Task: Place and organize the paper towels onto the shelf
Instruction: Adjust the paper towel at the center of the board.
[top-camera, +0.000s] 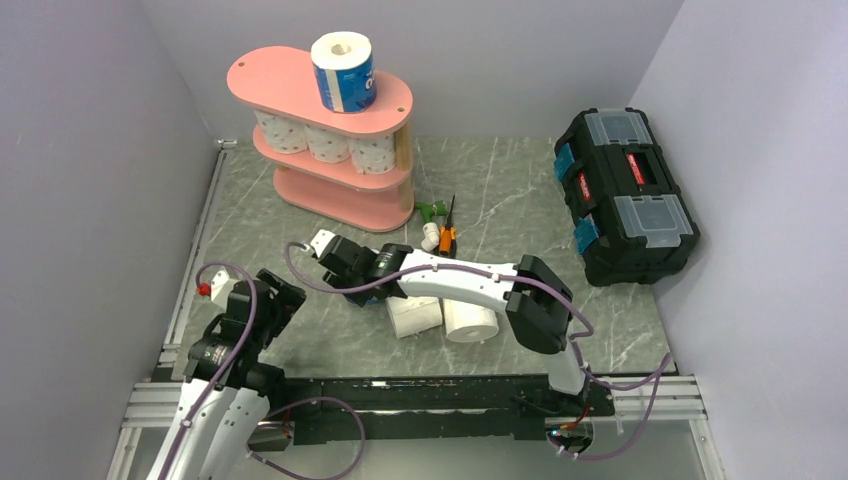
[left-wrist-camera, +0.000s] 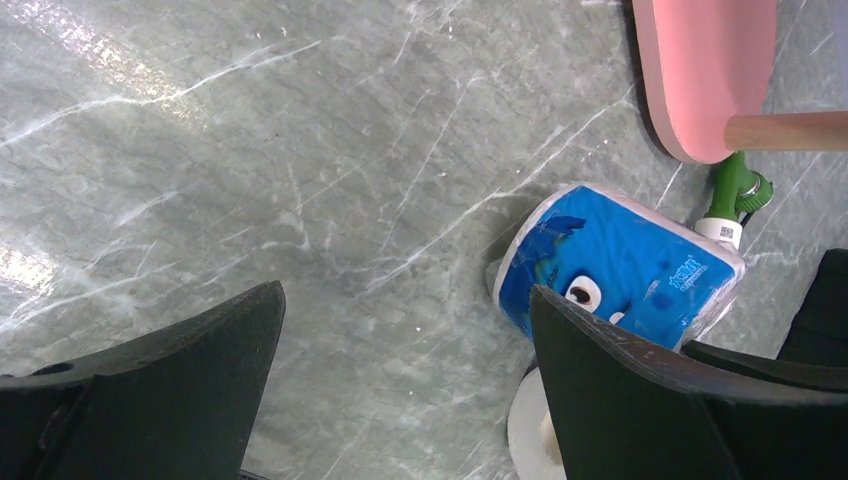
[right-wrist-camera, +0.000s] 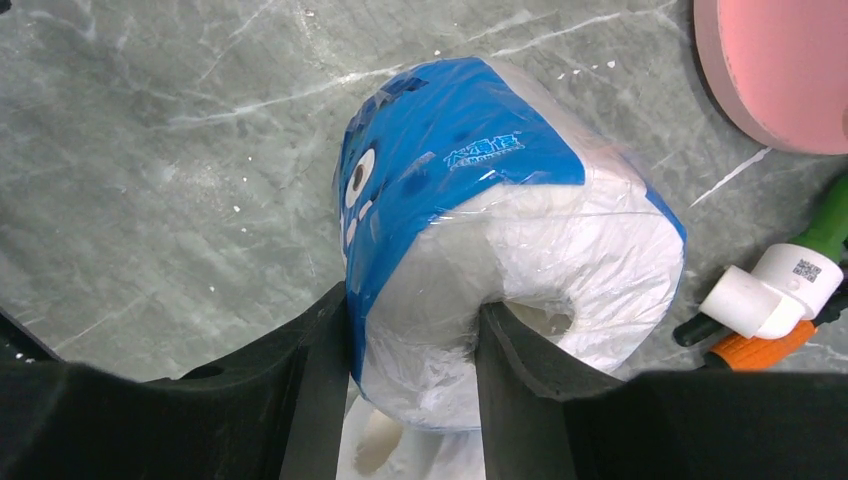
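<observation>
Black fingers of my right pincer (right-wrist-camera: 412, 310) are clamping the wall of the blue cartoon-eyed wrapped paper roll (right-wrist-camera: 470, 170) low near the pink three-tier oval-board shelf (right-wrist-camera: 770, 70), and I am about to let the roll go.

The left gripper (left-wrist-camera: 405, 292) hangs with its fingers spread wide, only grey marbled surface (left-wrist-camera: 250, 150) between them. Just past one fingertip a blue-wrapped roll (left-wrist-camera: 620, 265) lies on its side, a cartoon eye showing; a white roll (left-wrist-camera: 525, 425) peeks out beneath that finger. Farther beyond are a pink shelf (left-wrist-camera: 705, 70) board, its wooden post (left-wrist-camera: 790, 130) and a green tool (left-wrist-camera: 740, 185)
</observation>
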